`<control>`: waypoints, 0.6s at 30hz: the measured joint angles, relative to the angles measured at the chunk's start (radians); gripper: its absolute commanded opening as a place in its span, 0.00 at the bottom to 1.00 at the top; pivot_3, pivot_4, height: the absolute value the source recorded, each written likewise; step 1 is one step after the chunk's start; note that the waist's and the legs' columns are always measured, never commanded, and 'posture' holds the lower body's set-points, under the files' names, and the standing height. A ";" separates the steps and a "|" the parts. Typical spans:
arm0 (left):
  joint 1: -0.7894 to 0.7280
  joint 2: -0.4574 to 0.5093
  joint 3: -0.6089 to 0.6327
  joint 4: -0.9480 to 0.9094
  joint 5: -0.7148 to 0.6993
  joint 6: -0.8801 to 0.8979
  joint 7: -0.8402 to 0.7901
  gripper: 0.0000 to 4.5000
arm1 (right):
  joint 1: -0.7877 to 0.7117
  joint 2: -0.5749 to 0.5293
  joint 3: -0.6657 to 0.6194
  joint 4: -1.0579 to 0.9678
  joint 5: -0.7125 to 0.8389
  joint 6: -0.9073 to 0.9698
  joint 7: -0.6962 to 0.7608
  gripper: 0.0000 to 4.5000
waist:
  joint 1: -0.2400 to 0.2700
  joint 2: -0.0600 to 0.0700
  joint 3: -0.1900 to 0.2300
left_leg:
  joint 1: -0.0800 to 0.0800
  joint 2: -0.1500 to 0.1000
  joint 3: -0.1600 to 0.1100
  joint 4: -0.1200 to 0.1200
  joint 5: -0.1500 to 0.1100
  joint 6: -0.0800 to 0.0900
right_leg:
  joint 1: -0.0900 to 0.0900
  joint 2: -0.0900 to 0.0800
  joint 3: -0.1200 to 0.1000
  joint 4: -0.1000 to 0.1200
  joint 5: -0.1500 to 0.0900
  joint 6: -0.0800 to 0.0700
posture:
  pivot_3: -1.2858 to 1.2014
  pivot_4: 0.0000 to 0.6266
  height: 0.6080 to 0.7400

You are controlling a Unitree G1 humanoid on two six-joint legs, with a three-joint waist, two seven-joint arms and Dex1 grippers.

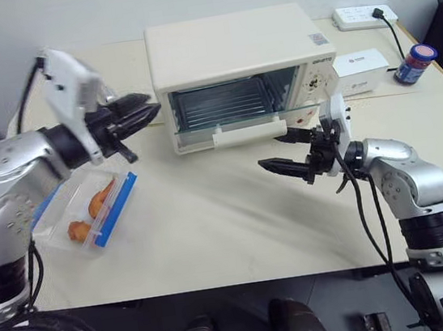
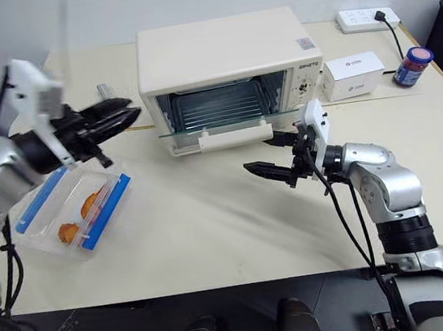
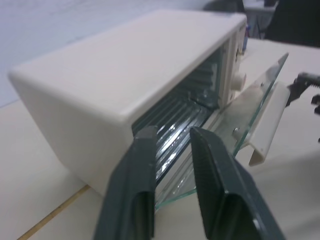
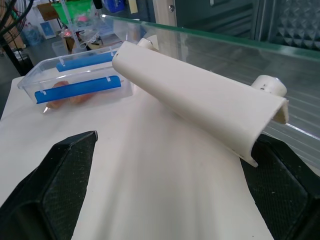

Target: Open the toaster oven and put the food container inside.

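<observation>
The cream-white toaster oven (image 1: pixel 230 46) stands at the back middle of the table, its glass door (image 3: pixel 260 100) tilted partway down with the white bar handle (image 1: pixel 246 134) at the front edge. My right gripper (image 1: pixel 273 150) is open, level, just in front of and below that handle (image 4: pixel 200 107), with nothing between its fingers. My left gripper (image 1: pixel 149 112) hovers by the oven's left front corner, its fingers (image 3: pixel 145 165) nearly together and empty. The clear food container (image 1: pixel 89 211) with blue clip strips lies on the table at the left, below my left arm, orange-brown pieces inside.
A small white box (image 1: pixel 360 71) stands right of the oven. A blue jar with a blue lid (image 1: pixel 415 63) is at the far right, and a white power strip (image 1: pixel 364 16) with a black cable lies at the back right. The beige table (image 1: pixel 213 224) has open surface in front of the oven.
</observation>
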 measured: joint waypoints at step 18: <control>-0.026 -0.126 -0.183 0.046 0.248 -0.027 -0.210 0.12 | 0.336 -0.264 -0.157 -0.227 0.057 0.082 0.016 1.00 | 0.027 -0.002 0.001 | -0.003 0.000 0.003 0.002 0.000 0.001 | -0.005 0.000 0.002 0.002 0.000 0.000 | 0.52 0.24 1.00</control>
